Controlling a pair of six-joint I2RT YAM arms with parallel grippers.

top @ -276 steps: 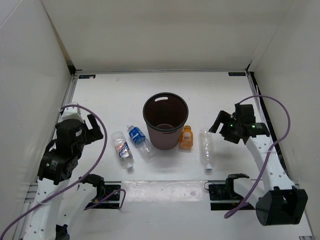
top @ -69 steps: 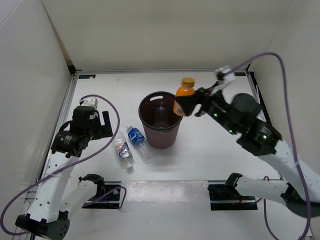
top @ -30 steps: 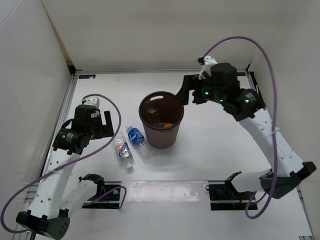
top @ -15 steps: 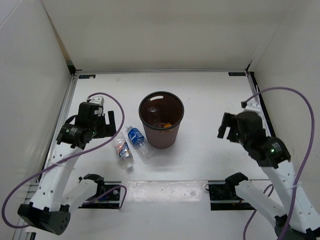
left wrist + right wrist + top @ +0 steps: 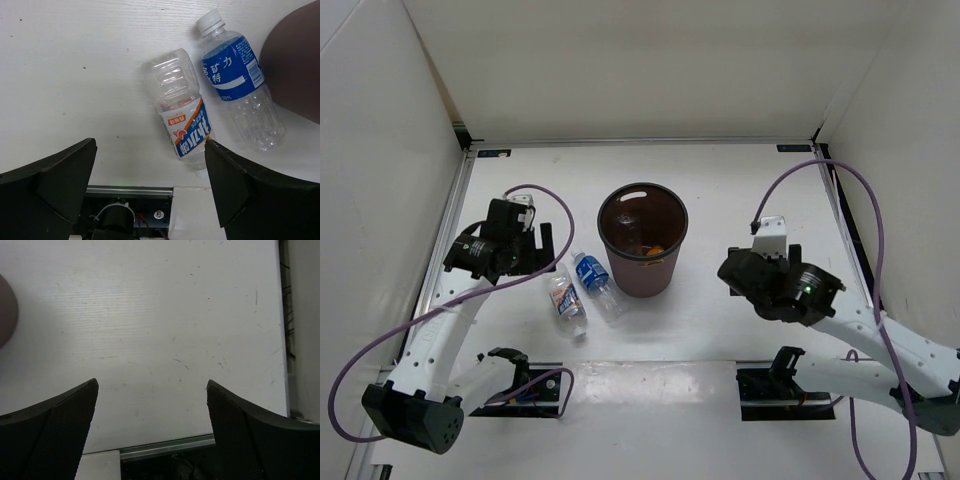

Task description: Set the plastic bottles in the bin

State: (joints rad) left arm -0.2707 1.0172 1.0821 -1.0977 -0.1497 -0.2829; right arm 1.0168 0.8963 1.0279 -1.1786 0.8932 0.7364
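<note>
maroon bin holds orange bottle; blue-label bottle, red-label bottle lie beside.

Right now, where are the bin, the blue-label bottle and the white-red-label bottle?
bin [image 5: 643,280], top external view, on its near outer wall.
blue-label bottle [image 5: 232,67], left wrist view, on the blue label.
white-red-label bottle [image 5: 187,129], left wrist view, on the label.

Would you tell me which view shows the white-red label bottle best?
The left wrist view: the white-red label bottle lies large and close, its print sharp. The top external view shows it small, left of the bin. The right wrist view misses it.
</note>
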